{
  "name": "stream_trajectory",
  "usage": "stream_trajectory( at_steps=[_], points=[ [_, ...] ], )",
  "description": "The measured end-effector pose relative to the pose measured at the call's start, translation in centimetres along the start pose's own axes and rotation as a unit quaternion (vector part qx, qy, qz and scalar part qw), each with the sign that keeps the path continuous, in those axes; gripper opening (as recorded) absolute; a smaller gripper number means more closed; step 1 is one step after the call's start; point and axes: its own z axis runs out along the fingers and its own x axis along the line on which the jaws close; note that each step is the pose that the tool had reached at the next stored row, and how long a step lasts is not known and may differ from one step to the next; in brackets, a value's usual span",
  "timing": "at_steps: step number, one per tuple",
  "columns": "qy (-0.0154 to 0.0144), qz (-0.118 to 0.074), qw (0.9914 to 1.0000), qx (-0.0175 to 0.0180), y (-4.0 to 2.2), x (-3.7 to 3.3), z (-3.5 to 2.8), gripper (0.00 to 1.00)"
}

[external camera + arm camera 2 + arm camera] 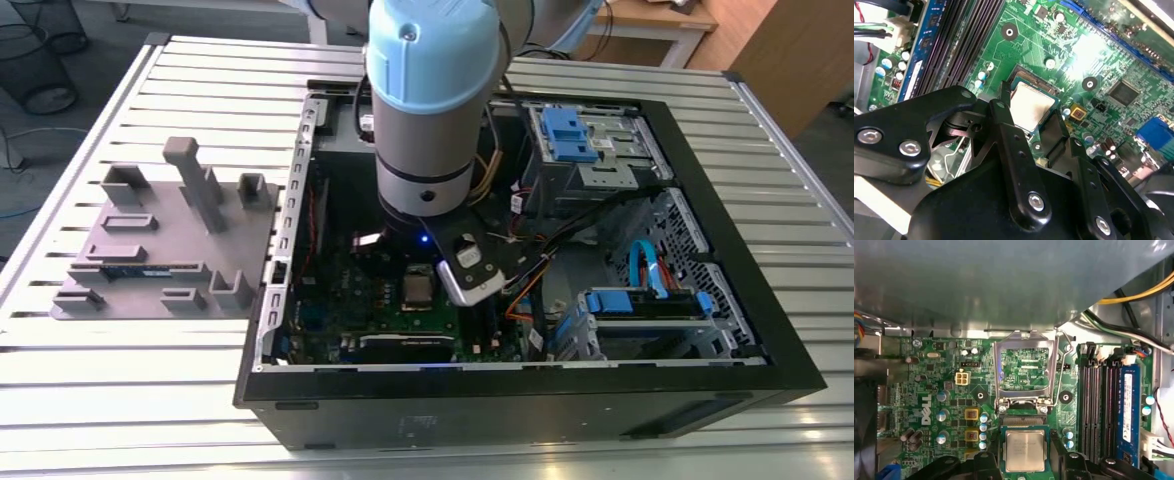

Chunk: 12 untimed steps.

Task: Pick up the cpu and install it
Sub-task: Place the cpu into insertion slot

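Black gripper (1028, 116): two fingers (1004, 127) apart, holding one cpu (1032, 104). Cpu just above socket (1024, 421) on green board (929, 390); one metal frame (1023, 401) hinged open just beside; one blue stick (1129, 410) in slots nearby.

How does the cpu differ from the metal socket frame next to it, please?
The cpu is a solid silver square; the socket frame is an open rim with green board showing through it. The cpu is held just over the socket; the socket frame is swung open, away from it. Both are shiny metal.
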Motion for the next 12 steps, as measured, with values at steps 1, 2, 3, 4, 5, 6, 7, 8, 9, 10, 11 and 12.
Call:
stream_trajectory(
  at_steps=[1, 2, 3, 4, 5, 6, 7, 8, 9, 10, 11, 12],
  points=[
    [0.0000, 0.000, 1.00000, 0.0000, -0.03, 0.01, 0.13, 0.47],
    [0.0000, 0.000, 1.00000, 0.0000, -0.04, 0.01, 0.25, 0.47],
    [0.0000, 0.000, 1.00000, 0.0000, -0.05, 0.02, 0.36, 0.47],
    [0.0000, 0.000, 1.00000, 0.0000, -0.05, 0.02, 0.46, 0.47],
    [0.0000, 0.000, 1.00000, 0.0000, -0.05, 0.02, 0.57, 0.47],
    [0.0000, 0.000, 1.00000, 0.0000, -0.06, 0.03, 0.70, 0.47],
    [0.0000, 0.000, 1.00000, 0.0000, -0.06, 0.03, 0.81, 0.47],
    [0.0000, 0.000, 1.00000, 0.0000, -0.06, 0.03, 0.90, 0.47],
    [0.0000, 0.000, 1.00000, 0.0000, -0.06, 0.04, 0.98, 0.47],
    [0.0000, 0.000, 1.00000, 0.0002, -0.07, 0.04, 1.02, 0.47],
    [0.0001, 0.000, 1.00000, 0.0002, -0.07, 0.04, 1.03, 0.47],
    [0.0001, 0.000, 1.00000, 0.0002, -0.07, 0.04, 1.03, 0.47]
  ],
)
